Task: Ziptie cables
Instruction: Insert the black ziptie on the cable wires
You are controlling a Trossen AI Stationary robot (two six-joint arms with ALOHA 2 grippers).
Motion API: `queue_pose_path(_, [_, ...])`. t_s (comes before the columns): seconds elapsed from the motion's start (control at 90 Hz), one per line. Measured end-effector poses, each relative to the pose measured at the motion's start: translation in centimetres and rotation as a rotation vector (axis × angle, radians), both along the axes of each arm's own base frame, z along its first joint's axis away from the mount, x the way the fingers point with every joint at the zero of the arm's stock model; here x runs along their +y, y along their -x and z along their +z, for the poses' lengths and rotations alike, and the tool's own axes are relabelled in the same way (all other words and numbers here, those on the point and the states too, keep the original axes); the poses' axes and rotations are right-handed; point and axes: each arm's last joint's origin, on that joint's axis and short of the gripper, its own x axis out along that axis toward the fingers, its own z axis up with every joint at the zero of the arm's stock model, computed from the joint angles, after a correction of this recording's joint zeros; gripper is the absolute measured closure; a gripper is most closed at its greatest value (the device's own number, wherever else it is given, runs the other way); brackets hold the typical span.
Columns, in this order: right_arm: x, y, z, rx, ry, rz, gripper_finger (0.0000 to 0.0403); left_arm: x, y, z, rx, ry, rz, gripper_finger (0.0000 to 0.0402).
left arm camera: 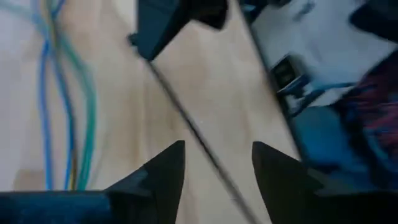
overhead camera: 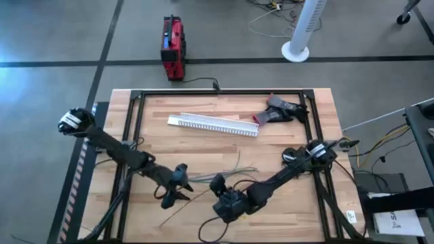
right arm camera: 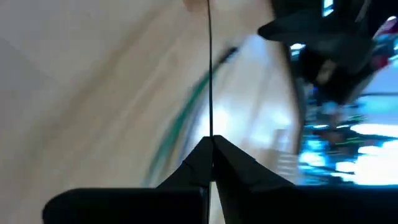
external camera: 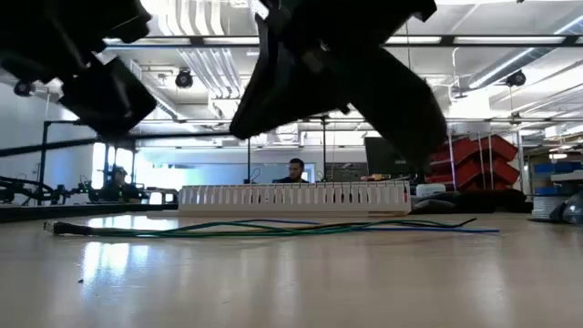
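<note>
Wooden table (overhead camera: pixel 298 122) | cables (overhead camera: pixel 234 169) lie near its front middle | right gripper (right arm camera: pixel 211 144) pinches the ziptie (right arm camera: pixel 209 68) | left gripper (left arm camera: pixel 214 162), fingers apart, waits just beside | next: loop ziptie around cables.

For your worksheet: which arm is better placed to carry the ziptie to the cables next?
Probably the right: its claw is shut on the ziptie, with the cables close by. The left claw is open, holding nothing.

The table (overhead camera: pixel 285 146) is pale butcher-block wood with a smooth, slightly shiny finish that throws reflections in the low view, framed by a matt black metal frame (overhead camera: pixel 135 108). The slotted channel (overhead camera: pixel 213 124) looks like white plastic, and the ziptie (right arm camera: pixel 209 68) is thin, smooth black plastic.
</note>
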Motion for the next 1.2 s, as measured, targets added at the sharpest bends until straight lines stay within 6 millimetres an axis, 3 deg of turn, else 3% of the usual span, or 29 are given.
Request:
queue_pose_path(0.278, [1.2, 0.3, 1.0, 0.015, 0.292, 0.087, 0.0403, 2.9, -1.3, 0.3, -0.008, 0.062, -0.026, 0.0228])
queue_pose_path(0.5, [1.5, -0.2, 2.1, 0.024, 0.431, 0.139, 0.0403, 4.0, -1.7, 0.4, 0.009, 0.126, -0.059, 0.0236])
queue_pose_path(1.2, [0.4, -2.2, 3.6, 0.051, 0.702, 0.246, 0.0403, 3.9, -2.3, 1.7, -0.089, 0.179, -0.082, 0.0255])
